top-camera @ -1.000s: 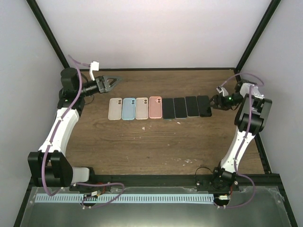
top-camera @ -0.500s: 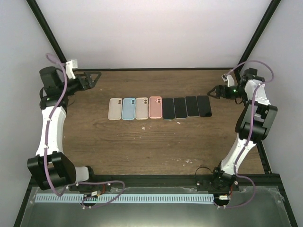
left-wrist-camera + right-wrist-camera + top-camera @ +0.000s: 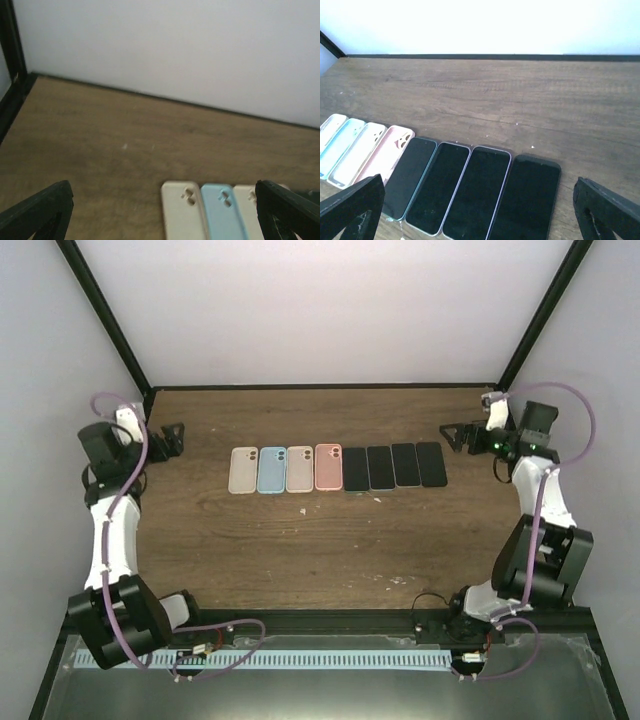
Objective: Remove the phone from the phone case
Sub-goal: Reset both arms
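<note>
Brown wood-grain table (image 3: 300, 540), one neat row laid across its middle.
The left gripper (image 3: 172, 439) gapes fully, holding nothing, near the table's left edge; then side by side lie a cream phone case (image 3: 243, 470), pale blue phone case (image 3: 271, 470), beige phone case (image 3: 299, 469), pink phone case (image 3: 328, 467) and four bare black slab phones (image 3: 381, 468); the right gripper (image 3: 447, 438), equally wide and empty, hovers just past them.

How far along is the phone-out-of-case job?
Done, apparently: four phones lie bare, screens up, beside four phone cases that look empty. In hand: nothing. The left gripper and right gripper are both open, empty and out at the sides. Left: nothing visible, though I can't confirm every case is empty.
</note>
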### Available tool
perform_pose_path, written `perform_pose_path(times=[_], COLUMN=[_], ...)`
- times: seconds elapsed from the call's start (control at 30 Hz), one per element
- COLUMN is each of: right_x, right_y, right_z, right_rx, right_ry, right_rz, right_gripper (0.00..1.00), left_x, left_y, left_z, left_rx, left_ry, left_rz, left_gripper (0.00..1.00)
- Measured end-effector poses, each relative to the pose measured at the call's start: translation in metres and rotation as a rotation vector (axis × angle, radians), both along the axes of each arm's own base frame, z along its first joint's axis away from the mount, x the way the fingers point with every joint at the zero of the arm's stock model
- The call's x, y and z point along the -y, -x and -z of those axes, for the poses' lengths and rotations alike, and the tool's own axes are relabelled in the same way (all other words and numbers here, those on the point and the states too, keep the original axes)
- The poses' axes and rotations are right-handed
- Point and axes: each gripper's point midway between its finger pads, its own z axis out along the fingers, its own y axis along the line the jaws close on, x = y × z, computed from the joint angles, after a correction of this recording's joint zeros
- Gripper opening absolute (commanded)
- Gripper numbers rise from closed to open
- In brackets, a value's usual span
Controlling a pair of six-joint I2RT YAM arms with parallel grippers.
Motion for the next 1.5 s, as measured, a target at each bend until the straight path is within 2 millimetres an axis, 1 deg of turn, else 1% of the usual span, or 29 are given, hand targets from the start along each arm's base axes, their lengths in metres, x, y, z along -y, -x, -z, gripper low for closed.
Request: perform_pose_path(times=[0.1, 0.17, 0.2, 0.27, 0.3, 0.37, 0.43, 0.5, 0.6, 0.67, 0.7, 0.77, 0.9, 0.97, 1.1, 1.17, 1.27, 1.37, 1.5], right_x=[-0.007, -0.017, -0.024, -0.035, -0.039, -0.041, -0.040, -0.041, -0.052, -0.062, -0.065, -0.067, -0.064, -0.063, -0.064, -0.064, -0.064, -0.062, -0.059], right_y=[0.006, 0.012, 0.015, 0.021, 0.022, 0.022, 0.022, 0.027, 0.036, 0.042, 0.043, 0.042, 0.037, 0.035, 0.035, 0.036, 0.037, 0.038, 0.040], right_z=[-0.001, 0.003, 0.006, 0.013, 0.019, 0.028, 0.038, 0.053, 0.075, 0.082, 0.080, 0.069, 0.043, 0.036, 0.035, 0.037, 0.039, 0.035, 0.034], right_rx=[0.066, 0.109, 0.128, 0.160, 0.165, 0.178, 0.201, 0.230, 0.254, 0.280, 0.306, 0.372, 0.487, 0.523, 0.520, 0.508, 0.493, 0.508, 0.515], right_ry=[0.012, 0.024, 0.026, 0.020, 0.013, 0.010, 0.014, 0.026, 0.051, 0.066, 0.071, 0.079, 0.083, 0.080, 0.061, 0.058, 0.062, 0.071, 0.085], right_rz=[0.044, 0.073, 0.083, 0.097, 0.104, 0.123, 0.147, 0.168, 0.163, 0.146, 0.142, 0.143, 0.164, 0.170, 0.171, 0.173, 0.175, 0.185, 0.198], right_gripper=[1.00, 1.00, 1.00, 1.00, 1.00, 1.00, 1.00, 1.00, 1.00, 1.00, 1.00, 1.00, 1.00, 1.00, 1.00, 1.00, 1.00, 1.00, 1.00], left_x=[-0.005, -0.007, -0.006, 0.000, 0.006, 0.019, 0.030, 0.038, 0.045, 0.046, 0.045, 0.044, 0.044, 0.044, 0.045, 0.045, 0.044, 0.042, 0.045], left_y=[0.004, 0.008, 0.010, 0.013, 0.014, 0.014, 0.013, 0.014, 0.014, 0.015, 0.015, 0.015, 0.017, 0.018, 0.025, 0.024, 0.016, 0.005, -0.003], left_z=[0.052, 0.085, 0.100, 0.122, 0.132, 0.147, 0.158, 0.167, 0.173, 0.173, 0.172, 0.169, 0.162, 0.165, 0.182, 0.176, 0.164, 0.154, 0.153], left_rx=[-0.067, -0.103, -0.114, -0.122, -0.121, -0.111, -0.087, -0.056, 0.007, 0.044, 0.071, 0.115, 0.205, 0.232, 0.225, 0.248, 0.281, 0.297, 0.287], left_ry=[-0.001, -0.006, -0.014, -0.032, -0.041, -0.058, -0.075, -0.100, -0.149, -0.169, -0.177, -0.185, -0.193, -0.196, -0.193, -0.195, -0.199, -0.202, -0.203], left_rz=[-0.043, -0.074, -0.087, -0.092, -0.084, -0.062, -0.043, -0.033, -0.028, -0.031, -0.039, -0.048, -0.058, -0.063, -0.064, -0.067, -0.073, -0.079, -0.074], left_gripper=[1.00, 1.00, 1.00, 1.00, 1.00, 1.00, 1.00, 1.00, 1.00, 1.00, 1.00, 1.00, 1.00, 1.00, 1.00, 1.00, 1.00, 1.00, 1.00])
